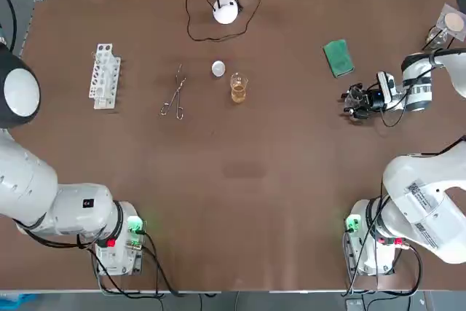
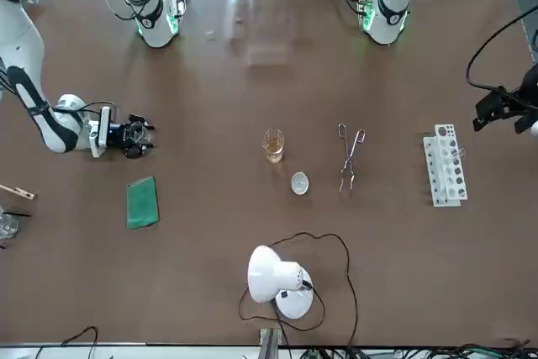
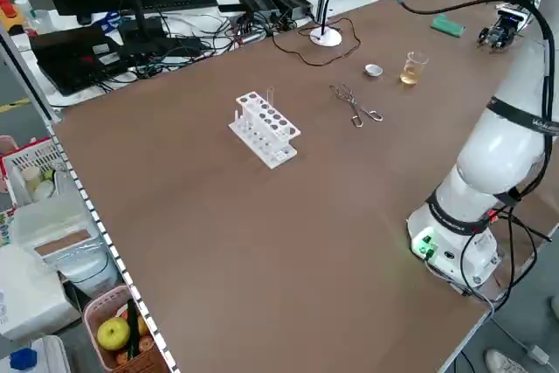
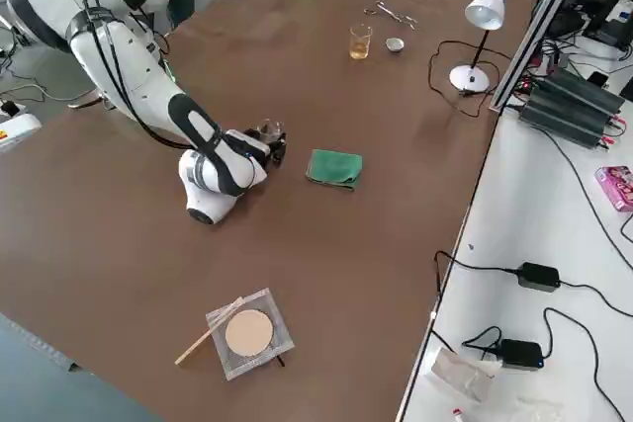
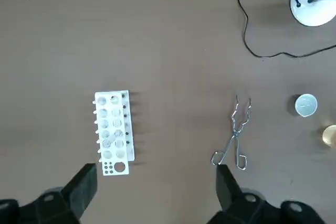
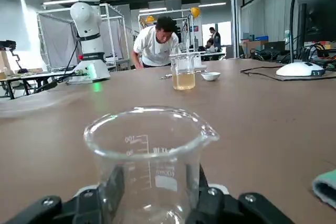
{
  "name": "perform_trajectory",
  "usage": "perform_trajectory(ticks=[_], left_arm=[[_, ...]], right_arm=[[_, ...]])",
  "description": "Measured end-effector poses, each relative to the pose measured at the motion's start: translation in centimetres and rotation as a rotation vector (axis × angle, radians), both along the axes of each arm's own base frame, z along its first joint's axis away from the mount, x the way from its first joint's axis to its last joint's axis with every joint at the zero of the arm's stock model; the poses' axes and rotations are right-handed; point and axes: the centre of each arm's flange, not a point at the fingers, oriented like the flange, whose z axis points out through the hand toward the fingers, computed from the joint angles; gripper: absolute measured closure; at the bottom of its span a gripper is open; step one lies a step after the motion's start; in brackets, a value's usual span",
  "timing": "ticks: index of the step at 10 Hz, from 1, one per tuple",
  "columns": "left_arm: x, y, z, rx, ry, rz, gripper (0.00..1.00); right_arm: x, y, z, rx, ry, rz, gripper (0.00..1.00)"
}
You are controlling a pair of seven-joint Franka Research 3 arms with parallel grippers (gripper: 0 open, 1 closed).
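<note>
Low down, right gripper (image 1: 354, 102) clamps a beaker (image 6: 149, 161) marked 100; left gripper (image 5: 155, 179) open.

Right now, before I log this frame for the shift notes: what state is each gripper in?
Left gripper: open, holding nothing, near the test tube rack.
Right gripper: shut on the empty glass beaker.

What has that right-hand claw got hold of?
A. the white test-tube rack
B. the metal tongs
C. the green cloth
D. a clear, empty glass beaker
D: its wrist view shows the right gripper with a finger pressed on either side of a clear, empty beaker; the green cloth lies apart from it.
</note>
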Motion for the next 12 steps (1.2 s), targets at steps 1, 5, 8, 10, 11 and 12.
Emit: perform_trajectory(ticks=[1,5,8,10,11,12], left_arm=[[0.0,0.01,0.01,0.0,0.0,0.0,0.0],[0.0,0.01,0.03,0.0,-0.001,0.0,0.0],[-0.01,-0.02,0.09,0.0,-0.002,0.0,0.0],[-0.01,-0.03,0.11,0.0,-0.002,0.0,0.0],[-0.01,-0.04,0.11,0.0,-0.002,-0.001,0.0],[-0.01,-0.05,0.11,0.0,-0.002,-0.001,0.0]], right_arm=[[0.08,-0.03,0.01,-0.001,-0.001,0.0,0.37],[0.31,-0.14,-0.03,0.0,-0.005,0.001,0.3],[0.4,-0.3,0.02,0.001,-0.005,0.0,0.01],[0.54,-0.47,0.12,0.003,-0.006,-0.001,0.0],[0.58,-0.51,0.16,0.004,-0.007,0.0,0.0],[0.61,-0.52,0.27,0.012,-0.008,0.002,0.0]])
